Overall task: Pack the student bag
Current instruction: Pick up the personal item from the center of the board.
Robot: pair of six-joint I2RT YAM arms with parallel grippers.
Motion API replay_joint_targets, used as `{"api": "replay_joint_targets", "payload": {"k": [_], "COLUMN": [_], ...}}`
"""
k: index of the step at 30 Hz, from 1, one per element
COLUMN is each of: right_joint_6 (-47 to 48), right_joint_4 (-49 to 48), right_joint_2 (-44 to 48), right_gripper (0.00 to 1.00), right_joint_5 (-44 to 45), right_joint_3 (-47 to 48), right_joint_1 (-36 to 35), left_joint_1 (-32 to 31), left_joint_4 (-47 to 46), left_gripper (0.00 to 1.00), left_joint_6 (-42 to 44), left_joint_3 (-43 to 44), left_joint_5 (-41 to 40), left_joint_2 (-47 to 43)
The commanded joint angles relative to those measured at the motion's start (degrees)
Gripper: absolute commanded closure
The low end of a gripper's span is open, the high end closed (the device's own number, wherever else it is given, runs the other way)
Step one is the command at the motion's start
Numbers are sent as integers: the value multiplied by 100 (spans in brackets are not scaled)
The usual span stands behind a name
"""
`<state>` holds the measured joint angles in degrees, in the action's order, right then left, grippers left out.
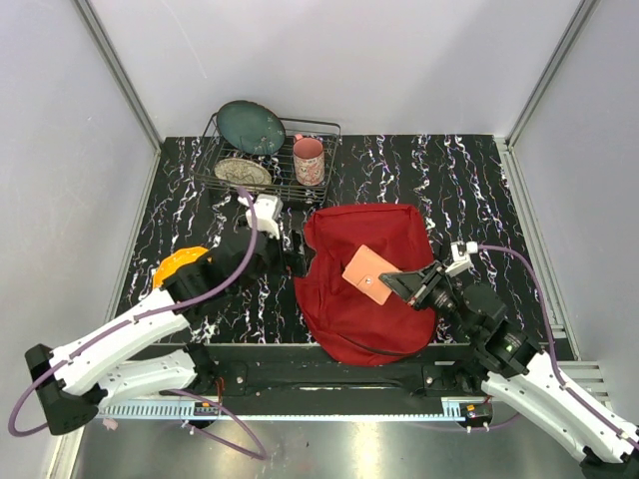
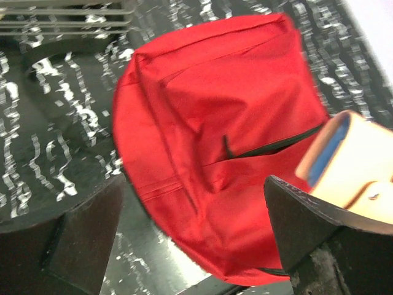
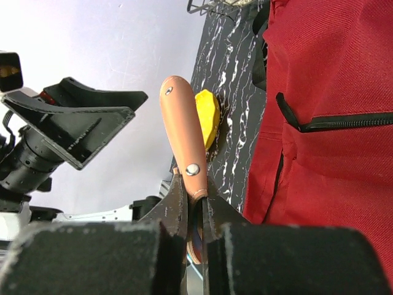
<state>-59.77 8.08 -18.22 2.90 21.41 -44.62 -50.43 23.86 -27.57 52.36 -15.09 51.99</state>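
Top external view: a large dark-red fabric backpack (image 1: 359, 232) lies flat on the black marbled worktop (image 1: 479, 190), long axis running away from the arms, with the right pincer (image 1: 397, 282) clenched on a flat peach case (image 1: 367, 272) above it and the left pincer (image 1: 288, 256) released just beside its left edge.

The left wrist view is soft throughout. There the student bag (image 2: 215, 135) loses its lower right corner behind the right finger (image 2: 307, 227) of the left gripper (image 2: 193, 190); the tan case (image 2: 353, 166) runs off the right edge and the wire rack (image 2: 61, 15) off the top. In the right wrist view the case's near end is buried between the pads of the right gripper (image 3: 195, 187), and a yellow thing (image 3: 210, 114) sits half behind it (what it is cannot be told). From above, the right arm (image 1: 499, 339) covers part of the bag's right side, and the pattern on the mug (image 1: 309, 160) is too small to read.
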Motion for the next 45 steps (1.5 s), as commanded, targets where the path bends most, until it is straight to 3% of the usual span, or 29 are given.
{"api": "replay_joint_targets", "payload": {"k": [1, 8, 15, 19, 20, 23, 32, 40, 45], "right_joint_6": [-79, -44, 53, 150, 132, 80, 150, -61, -70], "right_joint_4": [-192, 1, -218, -552, -727, -1227, -1519, -1880, -2038], "right_joint_2": [-173, -375, -762, -1069, -1096, -1158, -1369, -1044, -1131], "right_gripper": [100, 100, 100, 100, 100, 100, 100, 100, 100], "right_joint_5": [18, 193, 422, 256, 160, -60, -720, -773, -1115], "right_joint_3": [82, 206, 337, 452, 443, 312, 382, 48, 30], "right_joint_1": [-29, -29, -29, -29, -29, -29, -29, -29, -29], "left_joint_1": [-414, -406, -230, -221, -212, -212, -212, -116, 174], "left_joint_4": [829, 516, -548, -1057, -1076, -927, -2349, -3000, -4211], "left_gripper": [1, 1, 1, 1, 1, 1, 1, 1, 1], "left_joint_6": [-230, -811, 180, 401, 471, 613, 235, 165, -641], "left_joint_3": [301, -76, -410, -333, -245, 141, -235, -383, -920], "left_joint_5": [-2268, -3079, -1464, -190, 474, 1427, 3010, 3644, 4356], "left_joint_2": [241, 374, -101, 284, 416, 987, 1296, 1332, 1182]}}
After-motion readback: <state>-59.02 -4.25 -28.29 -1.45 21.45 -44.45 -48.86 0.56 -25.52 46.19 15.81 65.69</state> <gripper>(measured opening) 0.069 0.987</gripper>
